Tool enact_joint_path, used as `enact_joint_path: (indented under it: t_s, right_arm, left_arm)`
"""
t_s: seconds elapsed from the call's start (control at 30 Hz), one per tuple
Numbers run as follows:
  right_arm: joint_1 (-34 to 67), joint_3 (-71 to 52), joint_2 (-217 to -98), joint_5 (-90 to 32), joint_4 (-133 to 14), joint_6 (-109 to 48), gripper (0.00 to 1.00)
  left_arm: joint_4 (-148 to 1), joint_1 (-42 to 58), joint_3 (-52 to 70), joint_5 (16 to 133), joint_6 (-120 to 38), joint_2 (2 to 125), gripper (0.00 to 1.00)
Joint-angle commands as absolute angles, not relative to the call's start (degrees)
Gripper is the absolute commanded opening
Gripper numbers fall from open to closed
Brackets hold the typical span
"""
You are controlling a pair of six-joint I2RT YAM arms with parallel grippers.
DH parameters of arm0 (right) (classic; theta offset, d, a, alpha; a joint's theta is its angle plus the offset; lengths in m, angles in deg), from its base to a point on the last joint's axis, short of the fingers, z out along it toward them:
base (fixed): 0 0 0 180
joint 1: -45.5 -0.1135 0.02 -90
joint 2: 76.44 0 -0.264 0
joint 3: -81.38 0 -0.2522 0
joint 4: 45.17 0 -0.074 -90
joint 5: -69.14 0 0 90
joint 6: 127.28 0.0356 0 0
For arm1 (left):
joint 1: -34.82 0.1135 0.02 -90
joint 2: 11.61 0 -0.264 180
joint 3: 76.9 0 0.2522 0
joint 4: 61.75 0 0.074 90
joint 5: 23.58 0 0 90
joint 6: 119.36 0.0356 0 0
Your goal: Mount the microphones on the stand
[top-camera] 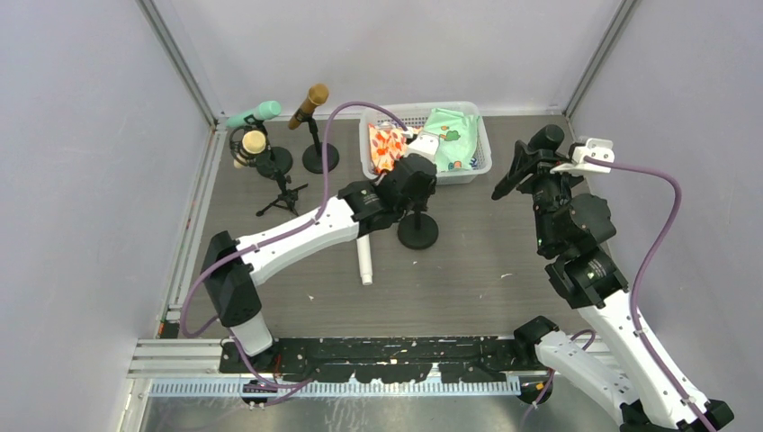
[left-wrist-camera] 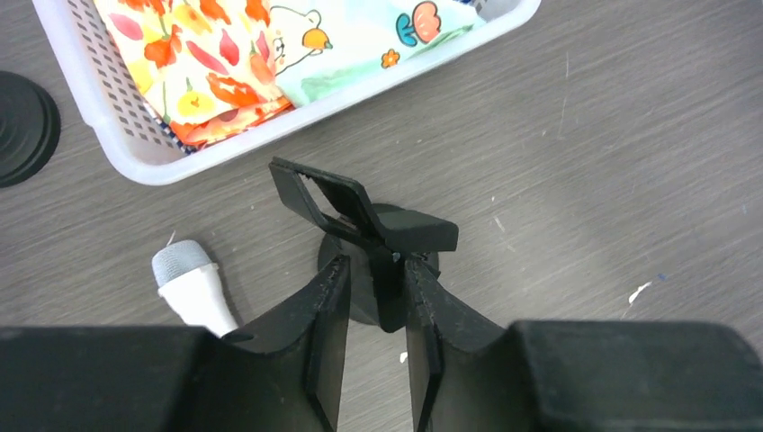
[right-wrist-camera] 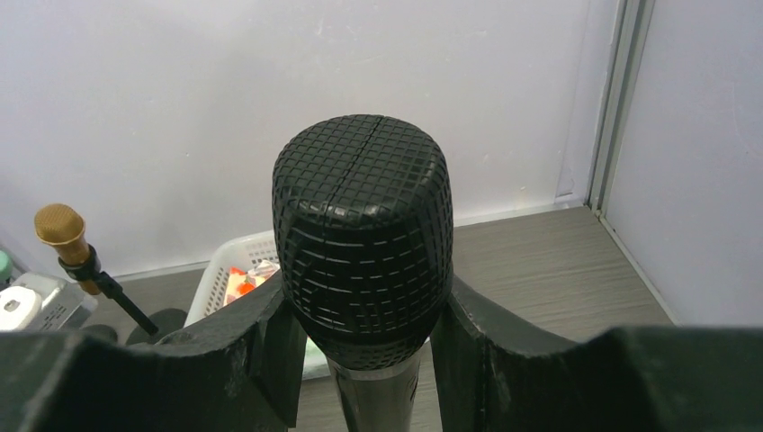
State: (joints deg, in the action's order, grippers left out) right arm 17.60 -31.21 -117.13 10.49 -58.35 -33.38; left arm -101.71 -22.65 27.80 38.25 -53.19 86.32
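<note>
At the back left, the mint green microphone [top-camera: 255, 114], pale yellow microphone [top-camera: 254, 142] and brown-gold microphone [top-camera: 311, 101] sit in stands [top-camera: 320, 158]. The white microphone [top-camera: 364, 261] lies on the counter [top-camera: 477, 270]. Just beside it, the left fingers [left-wrist-camera: 328, 310] are open around the empty stand [left-wrist-camera: 409, 232] below its clip. The right fingers [right-wrist-camera: 270, 346] grip the black microphone [right-wrist-camera: 362, 229], raised. Two remain to mount.
</note>
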Motion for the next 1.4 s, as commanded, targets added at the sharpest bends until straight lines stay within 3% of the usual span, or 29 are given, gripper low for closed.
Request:
enact_joint_path:
  t_s: [0.0, 0.1, 0.2, 0.3, 0.43, 0.67, 1.2, 1.37]
  right_arm:
    - [17.8, -30.1, -116.0, 9.0, -58.5, -32.2, 0.01]
    - [17.8, -30.1, -115.8, 9.0, -60.0, -31.8, 0.01]
    - [17.7, -30.1, -115.8, 9.1, -60.3, -31.7, 0.01]
    - [17.8, -30.3, -115.9, 9.3, -60.5, -31.7, 0.01]
    - [17.8, -30.5, -115.7, 9.4, -60.6, -31.8, 0.01]
    - [17.8, -30.8, -115.5, 10.2, -60.9, -32.5, 0.01]
    - [17.8, -31.1, -115.1, 10.2, -61.6, -33.0, 0.01]
    - [17.8, -31.2, -114.7, 10.6, -61.8, -33.7, 0.01]
  left_arm:
    - [-101.4, -20.2, 24.4, 43.0, -48.2, 82.0, 0.34]
    - [-99.7, -20.3, 23.1, 44.7, -48.8, 80.5, 0.54]
    - [-99.5, -20.3, 23.7, 45.0, -52.1, 80.4, 0.68]
    - [-99.3, -20.5, 24.9, 43.6, -55.6, 80.8, 0.79]
    - [-97.9, -21.3, 26.5, 41.5, -58.1, 82.0, 0.85]
    - [-95.6, -23.1, 27.3, 41.2, -59.5, 83.2, 0.84]
    - [-105.6, -24.6, 37.6, 26.3, -69.0, 92.8, 0.77]
    - [-107.3, -24.6, 38.5, 24.9, -68.3, 93.9, 0.65]
